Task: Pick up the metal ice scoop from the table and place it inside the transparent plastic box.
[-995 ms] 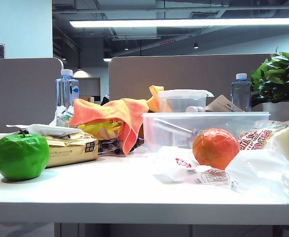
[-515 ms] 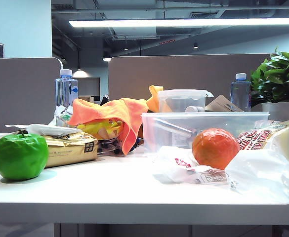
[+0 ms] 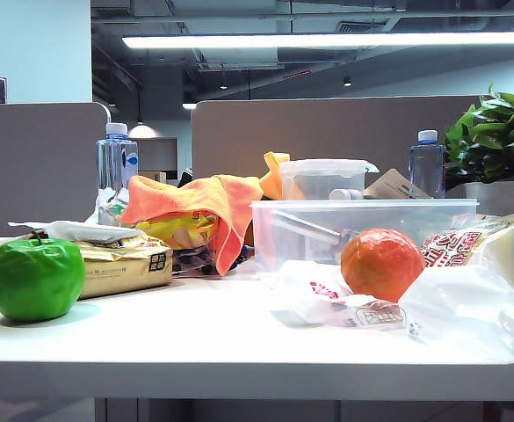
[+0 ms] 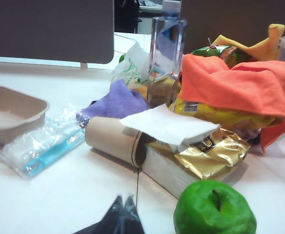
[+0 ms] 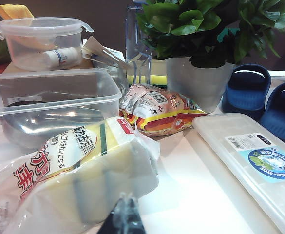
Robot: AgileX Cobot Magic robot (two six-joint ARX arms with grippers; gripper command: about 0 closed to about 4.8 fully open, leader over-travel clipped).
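The metal ice scoop point(image 5: 45, 127) lies inside the transparent plastic box point(image 5: 59, 90); its shiny bowl shows through the clear wall. In the exterior view its tubular handle point(image 3: 314, 230) slants behind the front wall of the box point(image 3: 362, 207), which stands on the white table point(image 3: 195, 334). My left gripper point(image 4: 124, 199) is nearly shut above the tabletop, close to a green apple point(image 4: 214, 209). My right gripper point(image 5: 125, 200) is shut and empty, hovering by a wrapped sponge pack point(image 5: 84, 170). Neither arm shows in the exterior view.
An orange point(image 3: 381, 264) and crinkled plastic bags sit in front of the box. An orange cloth point(image 3: 208, 207), snack packs, two water bottles and a small lidded tub point(image 3: 322, 178) crowd the back. A potted plant point(image 5: 200, 29) and a flat ice tray point(image 5: 254, 161) are to the right.
The whole exterior picture has drifted a hair to the left; nothing on the table has moved relative to the rest, and no arm has entered that view.
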